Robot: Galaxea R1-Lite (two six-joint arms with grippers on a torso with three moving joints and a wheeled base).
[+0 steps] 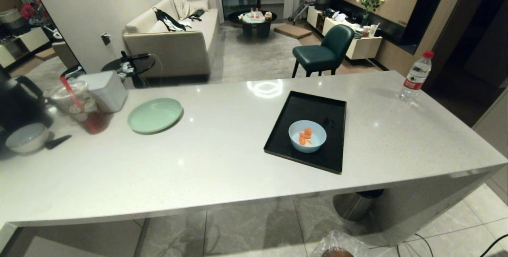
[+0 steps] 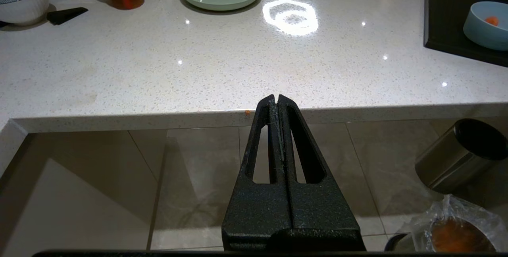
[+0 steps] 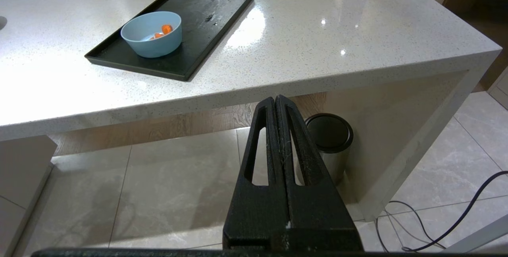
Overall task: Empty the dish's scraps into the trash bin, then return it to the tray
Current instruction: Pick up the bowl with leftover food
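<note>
Dish (image 3: 151,33) on tray (image 3: 222,6), up-counter from right gripper (image 3: 276,100), nearer it than left gripper (image 2: 276,99). Both grippers pressed closed, empty, above counter height.

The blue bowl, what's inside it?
Inside the blue bowl on the black tray are a few small orange chunks, like carrot, with some pale bits. From the right wrist view, the bowl's near wall hides part of the bottom.
</note>
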